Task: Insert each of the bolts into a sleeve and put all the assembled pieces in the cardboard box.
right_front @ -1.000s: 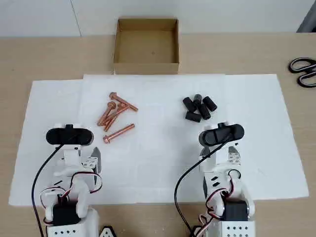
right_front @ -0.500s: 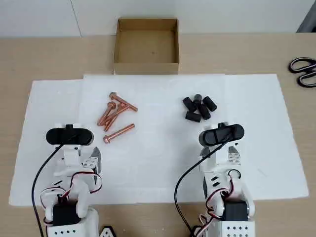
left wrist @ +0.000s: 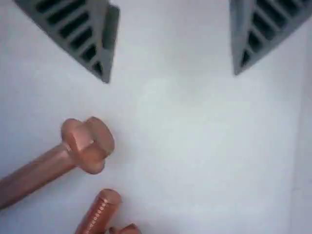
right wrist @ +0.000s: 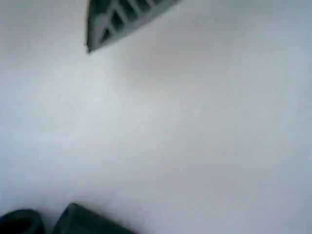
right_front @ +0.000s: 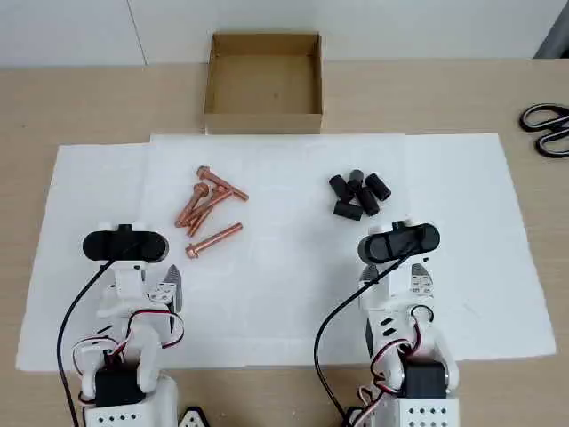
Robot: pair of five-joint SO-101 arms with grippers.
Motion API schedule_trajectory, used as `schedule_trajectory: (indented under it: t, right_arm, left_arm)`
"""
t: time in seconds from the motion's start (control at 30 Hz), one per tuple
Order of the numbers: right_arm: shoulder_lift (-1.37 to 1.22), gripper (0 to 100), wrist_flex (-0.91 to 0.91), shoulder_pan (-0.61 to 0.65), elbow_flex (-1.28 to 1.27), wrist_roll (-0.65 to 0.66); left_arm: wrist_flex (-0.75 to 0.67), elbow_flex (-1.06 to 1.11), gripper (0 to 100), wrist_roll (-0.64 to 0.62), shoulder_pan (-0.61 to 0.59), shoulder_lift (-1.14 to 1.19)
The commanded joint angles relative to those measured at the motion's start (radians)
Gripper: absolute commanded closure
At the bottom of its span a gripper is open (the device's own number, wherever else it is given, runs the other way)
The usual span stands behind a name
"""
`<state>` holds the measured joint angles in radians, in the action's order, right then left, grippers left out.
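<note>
Several copper bolts (right_front: pixel 209 197) lie left of centre on the white sheet, one bolt (right_front: pixel 214 240) a little apart and nearer the arms. A cluster of black sleeves (right_front: pixel 358 195) lies right of centre. The empty cardboard box (right_front: pixel 264 84) stands at the far edge. My left gripper (left wrist: pixel 169 73) is open just short of the lone bolt's head (left wrist: pixel 87 145), holding nothing. My right gripper (right_front: pixel 397 242) hovers just short of the sleeves (right wrist: pixel 83 222); one fingertip (right wrist: pixel 112 24) shows with nothing against it.
Both arms stand at the near edge of the white sheet (right_front: pixel 284 285), which covers most of the wooden table. Scissors (right_front: pixel 547 127) lie at the far right, off the sheet.
</note>
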<state>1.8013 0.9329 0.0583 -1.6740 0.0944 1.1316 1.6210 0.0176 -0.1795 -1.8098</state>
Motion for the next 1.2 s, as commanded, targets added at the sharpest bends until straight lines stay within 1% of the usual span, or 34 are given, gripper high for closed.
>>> schedule_trajectory:
  t: [0.0,0.07,0.87,0.97,1.07,1.17]
  right_arm:
    - [0.013,80.0,0.005,-0.005,-0.008,0.006]
    - [0.013,80.0,0.005,-0.005,-0.008,0.006]
    - [0.013,80.0,0.007,-0.012,-0.006,0.012]
    - [0.012,80.0,0.035,-0.015,-0.006,0.014]
    - [0.012,80.0,0.084,-0.061,0.031,0.014]
    - [0.012,80.0,0.128,-0.163,0.092,0.014]
  left_arm:
    - [-0.040,0.001,85,0.000,0.034,-0.009]
    - [-0.044,0.002,85,0.005,0.049,-0.009]
    - [-0.044,0.002,85,0.002,0.049,-0.009]
    - [-0.044,0.002,85,0.003,0.049,-0.009]
    - [-0.044,0.002,85,0.002,0.049,-0.009]
    - [-0.046,0.001,85,0.006,0.049,-0.009]
